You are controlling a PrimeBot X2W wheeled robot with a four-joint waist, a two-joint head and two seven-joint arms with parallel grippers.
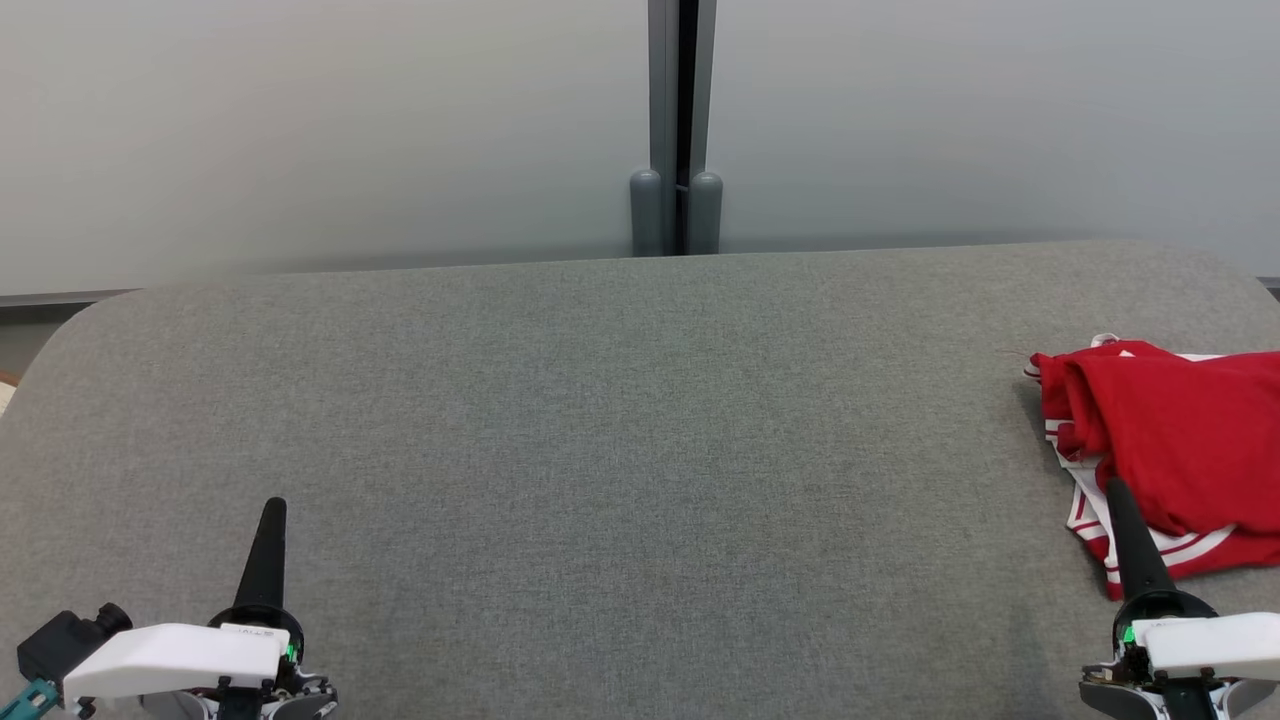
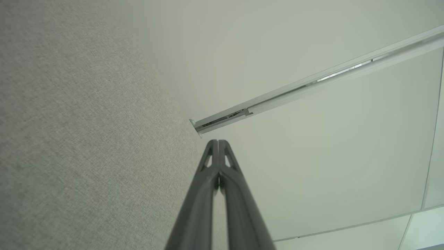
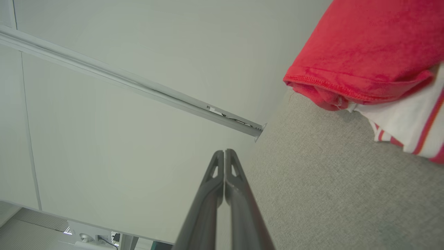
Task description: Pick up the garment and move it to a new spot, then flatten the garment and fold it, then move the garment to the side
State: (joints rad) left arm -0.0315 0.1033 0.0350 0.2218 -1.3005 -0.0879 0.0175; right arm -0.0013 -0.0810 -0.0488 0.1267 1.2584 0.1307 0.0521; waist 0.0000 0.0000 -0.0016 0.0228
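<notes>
A red garment (image 1: 1175,455) with white striped trim lies loosely folded at the right edge of the grey fabric table (image 1: 620,450), partly cut off by the head view's border. My right gripper (image 1: 1113,487) is shut and empty at the lower right, its tip over the garment's near left edge. The right wrist view shows the shut right gripper (image 3: 224,151) with the garment (image 3: 367,52) at its upper right, apart from the fingertips. My left gripper (image 1: 273,505) is shut and empty at the lower left, above bare table; the left gripper (image 2: 218,141) also shows closed from its wrist.
A pale wall panel (image 1: 330,130) rises behind the table, split by a dark grey post (image 1: 680,130). The table's corners are rounded, and its far edge (image 1: 640,262) runs along the wall.
</notes>
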